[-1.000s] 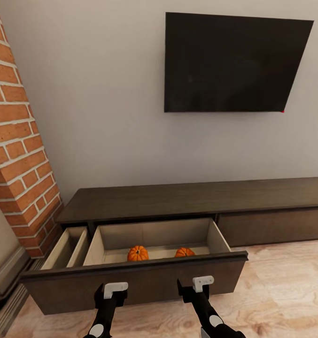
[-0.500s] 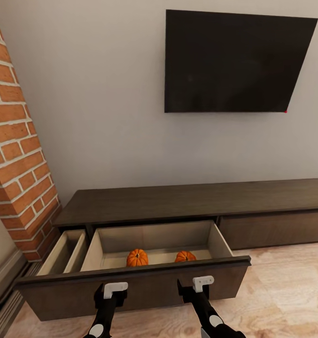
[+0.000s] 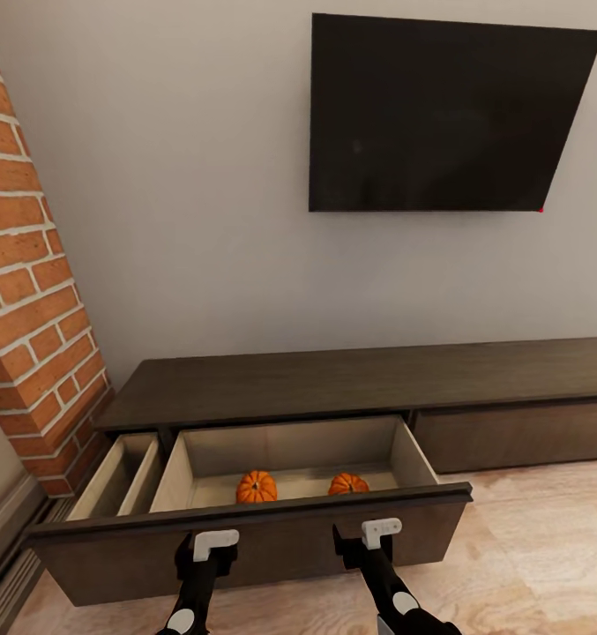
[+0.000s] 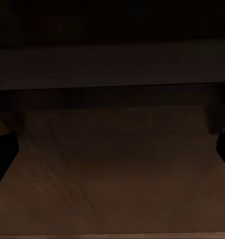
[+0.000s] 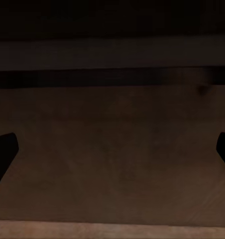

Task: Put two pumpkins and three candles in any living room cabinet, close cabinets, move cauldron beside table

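Note:
The long dark brown cabinet [image 3: 351, 375] stands against the wall under the TV. Its wide drawer [image 3: 280, 538] is pulled out, and two orange pumpkins [image 3: 257, 486] [image 3: 348, 483] sit side by side on its pale floor. My left gripper [image 3: 212, 541] and right gripper [image 3: 379, 530] hover just in front of the drawer front, both open and empty. In the wrist views the dark drawer front [image 4: 112, 169] [image 5: 112, 164] lies close ahead, between widely spread fingertips [image 4: 3, 154] [image 5: 3, 154]. The candles, the cauldron and the table are out of view.
A narrow drawer [image 3: 113, 476] at the cabinet's left end is also pulled out. A brick column [image 3: 29, 291] stands at the left, close to that drawer. A black TV [image 3: 439, 115] hangs on the wall. Light wood floor [image 3: 545, 547] stretches to the right.
The whole view has shifted slightly, so the camera moved. Both grippers keep their place in the view, and the pumpkins lie where they were in the drawer.

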